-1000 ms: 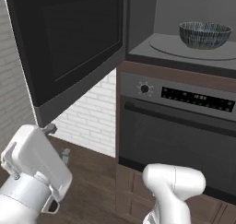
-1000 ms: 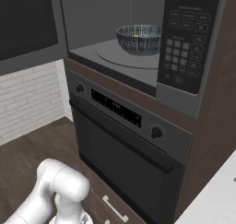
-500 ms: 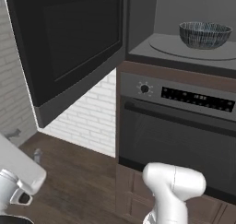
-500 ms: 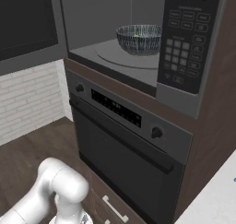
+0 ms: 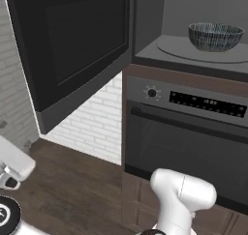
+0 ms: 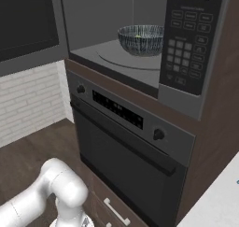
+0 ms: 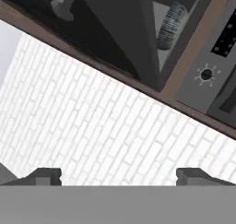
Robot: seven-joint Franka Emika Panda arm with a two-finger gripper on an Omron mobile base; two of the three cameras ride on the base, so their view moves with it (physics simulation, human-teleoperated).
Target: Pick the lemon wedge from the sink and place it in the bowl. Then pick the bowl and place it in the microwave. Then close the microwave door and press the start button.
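Swung leftward since a second ago, the pincer (image 7: 118, 176) now faces white brick wall (image 7: 92, 126), tips wide apart, gripping nothing. Far beyond it, the round blue-grey streaked bowl (image 7: 169, 26) sits on the black built-in microwave's (image 6: 140, 58) turntable, the flat black microwave door (image 5: 72, 50) hanging open.

streaked bowl (image 6: 141, 39) upright on microwave (image 6: 186, 58) turntable, microwave door (image 5: 72, 50) swung open

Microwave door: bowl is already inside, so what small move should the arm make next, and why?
Probably swing the open gripper behind the microwave door, which stands wide open, while the bowl already sits on the turntable.
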